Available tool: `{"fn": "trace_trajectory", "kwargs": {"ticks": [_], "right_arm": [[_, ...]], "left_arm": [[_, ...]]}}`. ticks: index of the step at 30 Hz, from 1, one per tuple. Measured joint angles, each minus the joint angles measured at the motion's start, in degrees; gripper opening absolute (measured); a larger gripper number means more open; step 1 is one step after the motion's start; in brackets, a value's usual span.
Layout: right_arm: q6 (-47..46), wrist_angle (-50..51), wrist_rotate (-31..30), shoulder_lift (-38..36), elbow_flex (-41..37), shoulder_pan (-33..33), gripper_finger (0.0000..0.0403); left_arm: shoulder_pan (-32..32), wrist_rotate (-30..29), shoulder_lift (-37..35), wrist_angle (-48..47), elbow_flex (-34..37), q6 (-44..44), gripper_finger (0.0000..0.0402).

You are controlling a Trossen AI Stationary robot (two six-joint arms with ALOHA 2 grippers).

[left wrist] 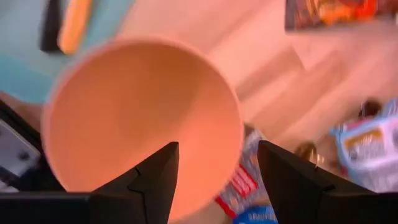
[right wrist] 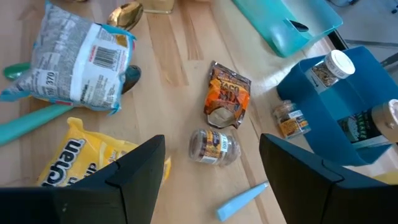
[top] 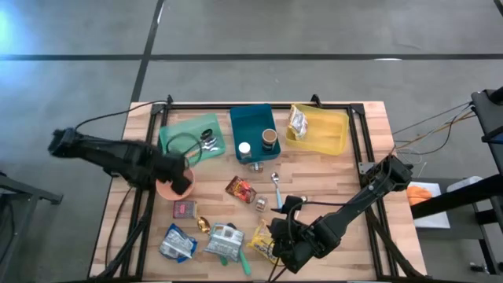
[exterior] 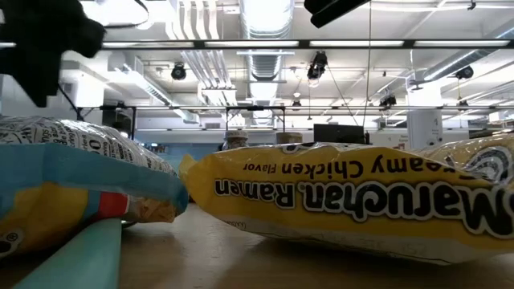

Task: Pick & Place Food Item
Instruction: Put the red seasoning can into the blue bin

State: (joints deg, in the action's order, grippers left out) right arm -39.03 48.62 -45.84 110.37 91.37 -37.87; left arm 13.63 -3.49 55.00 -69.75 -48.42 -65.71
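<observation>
right gripper hung with fingers apart, holding nothing, over the yellow ramen pack at the bench's near edge. white snack bag and orange packet lay near it, small jar just past it. left gripper, fingers apart, hovered over the orange bowl beside the green tray.

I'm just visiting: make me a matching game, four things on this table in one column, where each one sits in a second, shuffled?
Things:
1. yellow ramen packet
2. white-capped jar
3. pink bowl
4. crinkled silver packet

Places:
A. in the yellow bin
B. under the left arm's fingers
C. in the blue bin
D. by the right arm's fingers

Pairs: 1-D, 2-C, 3-B, 4-A
</observation>
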Motion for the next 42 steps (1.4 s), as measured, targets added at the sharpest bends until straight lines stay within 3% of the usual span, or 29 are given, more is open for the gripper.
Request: {"fn": "trace_trajectory", "kwargs": {"ticks": [7, 14, 21, 27, 34, 42], "right_arm": [[1.08, -1.45, 3.05, 0.0, 0.0, 0.04, 0.0261], [9.81, -3.78, 3.05, 0.0, 0.02, 0.49, 0.0261], [16.29, -5.65, 3.05, 0.0, 0.02, 1.83, 0.0261], [16.52, -5.77, 3.83, 0.0, 0.02, 2.38, 0.0261], [15.65, -6.91, 4.4, 0.0, 0.02, 2.25, 0.0261], [14.93, -7.45, 7.18, 0.0, 0.02, 2.25, 0.0261]], "left_arm": [[19.2, -5.44, 2.55, 0.09, -0.13, -18.72, 0.0224], [28.75, -6.31, 8.27, 3.88, -0.31, -13.15, 0.0223], [31.45, -6.44, 17.93, 6.9, -0.4, -0.42, 0.0223], [31.58, -6.78, 23.99, 9.9, -0.4, 11.93, 0.0223], [30.89, -12.31, 25.59, 10.22, -0.36, 18.19, 0.0223], [28.42, -11.32, 25.46, 13.43, -0.34, 23.91, 0.0229]]}}
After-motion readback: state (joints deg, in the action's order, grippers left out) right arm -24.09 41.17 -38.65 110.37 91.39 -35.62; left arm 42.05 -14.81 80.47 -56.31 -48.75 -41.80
